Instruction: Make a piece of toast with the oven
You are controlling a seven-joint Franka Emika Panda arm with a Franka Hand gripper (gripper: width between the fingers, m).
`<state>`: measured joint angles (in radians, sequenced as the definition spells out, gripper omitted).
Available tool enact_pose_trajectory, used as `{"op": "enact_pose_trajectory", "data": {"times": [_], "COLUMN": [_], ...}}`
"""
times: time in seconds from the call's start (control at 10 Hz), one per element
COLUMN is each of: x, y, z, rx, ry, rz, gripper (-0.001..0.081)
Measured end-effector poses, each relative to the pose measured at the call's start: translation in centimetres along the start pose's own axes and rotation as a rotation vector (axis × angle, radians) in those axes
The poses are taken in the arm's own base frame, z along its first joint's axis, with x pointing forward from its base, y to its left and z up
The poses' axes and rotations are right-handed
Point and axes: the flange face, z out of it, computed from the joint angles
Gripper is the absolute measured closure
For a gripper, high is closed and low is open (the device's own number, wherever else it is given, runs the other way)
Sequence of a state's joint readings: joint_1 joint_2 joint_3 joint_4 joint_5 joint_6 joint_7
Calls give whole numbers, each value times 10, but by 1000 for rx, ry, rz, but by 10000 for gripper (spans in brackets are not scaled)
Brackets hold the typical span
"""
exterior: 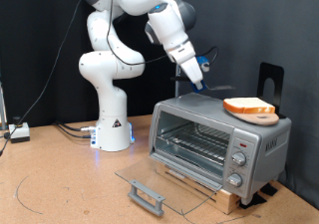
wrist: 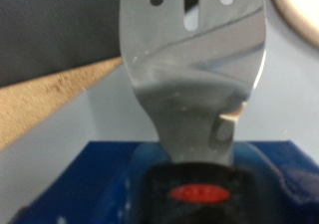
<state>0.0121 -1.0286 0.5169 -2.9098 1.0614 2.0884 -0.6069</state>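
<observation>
Work surface: brown tabletop point(exterior: 60, 189), matte, spanning the exterior view's bottom. Directly on it: white robot base point(exterior: 112, 134) at centre-left; a small white box point(exterior: 19, 132) with cables at the left edge; a thin drawn line curving across the bottom left. Wooden slatted base point(exterior: 231, 196) sits at the right, carrying the oven point(exterior: 219, 137). The oven's glass door point(exterior: 159, 179) lies open, flat.

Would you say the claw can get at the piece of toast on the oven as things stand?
Probably yes: the claw hovers over the oven top beside the piece of toast with only the spatula it holds between them.
</observation>
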Motion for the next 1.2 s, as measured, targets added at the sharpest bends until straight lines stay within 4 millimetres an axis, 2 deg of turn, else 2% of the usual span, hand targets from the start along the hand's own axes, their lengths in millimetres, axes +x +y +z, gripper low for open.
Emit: {"op": "enact_pose_trajectory", "data": {"times": [0.1, 0.3, 0.9, 1.2], "x": [-1, 6, 4, -9], "y": [-2, -6, 59, 89], "z": [-10, -13, -51, -70], "rx": [23, 16, -79, -124], "ry": [6, 9, 49, 11], "rz": [-3, -9, 228, 252], "gripper": [409, 409, 409, 409]}}
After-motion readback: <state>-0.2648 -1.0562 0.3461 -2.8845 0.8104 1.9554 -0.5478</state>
